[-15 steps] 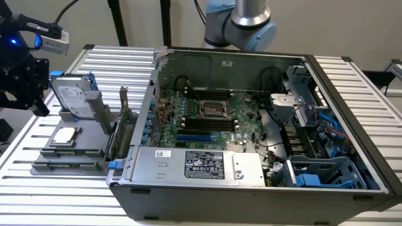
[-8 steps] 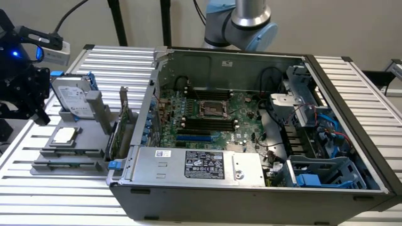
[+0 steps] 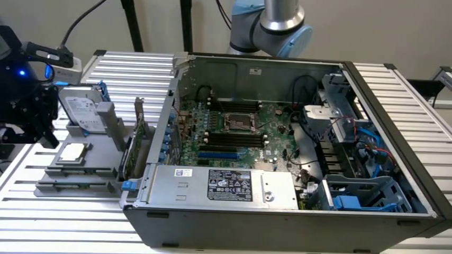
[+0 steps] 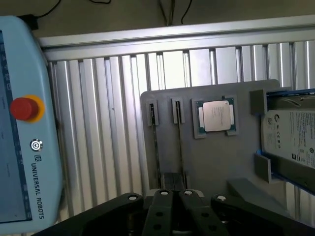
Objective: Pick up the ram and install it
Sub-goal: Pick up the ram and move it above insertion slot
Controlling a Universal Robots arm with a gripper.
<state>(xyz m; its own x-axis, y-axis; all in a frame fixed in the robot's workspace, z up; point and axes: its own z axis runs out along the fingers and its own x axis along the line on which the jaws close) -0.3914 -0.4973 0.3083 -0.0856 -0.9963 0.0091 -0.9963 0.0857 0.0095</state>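
The ram (image 4: 179,142) stands on edge in a slot of the grey tray (image 4: 211,162), a second stick (image 4: 155,142) slotted just beside it. In the exterior view both slots lie at six o'clock from the processor (image 4: 217,116), with the hard drive (image 4: 290,137) at its twelve. The tray sits at nine o'clock from the open computer case (image 3: 282,211), and the gripper (image 4: 172,194) hovers over it clenched, fingertips pressed together above the ram's near end; they do not touch it
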